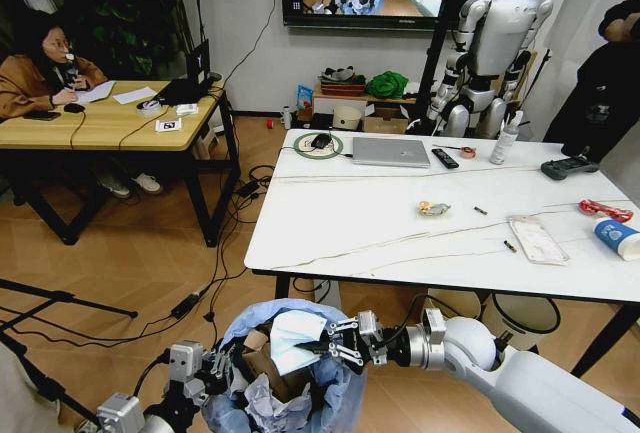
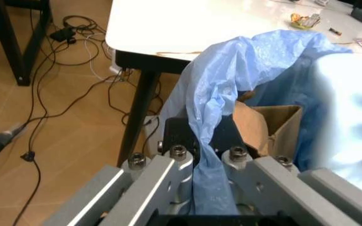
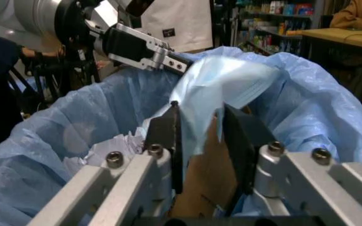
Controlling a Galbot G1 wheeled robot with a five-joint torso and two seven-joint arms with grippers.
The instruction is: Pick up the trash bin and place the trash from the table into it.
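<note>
Over the trash bin [image 1: 285, 373] (left gripper [image 2: 201, 141] holding it), right gripper [image 3: 200, 136] releases face mask [image 3: 222, 89].

Closed silver laptop [image 1: 390, 152], black remote [image 1: 444, 158] beside it, white bottle [image 1: 504, 140], perhaps a game controller [image 1: 568, 166], wooden desk [image 1: 110, 121]

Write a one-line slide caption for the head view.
Left gripper holds the trash bin by its bag rim while right gripper drops a face mask in, before the table.
</note>
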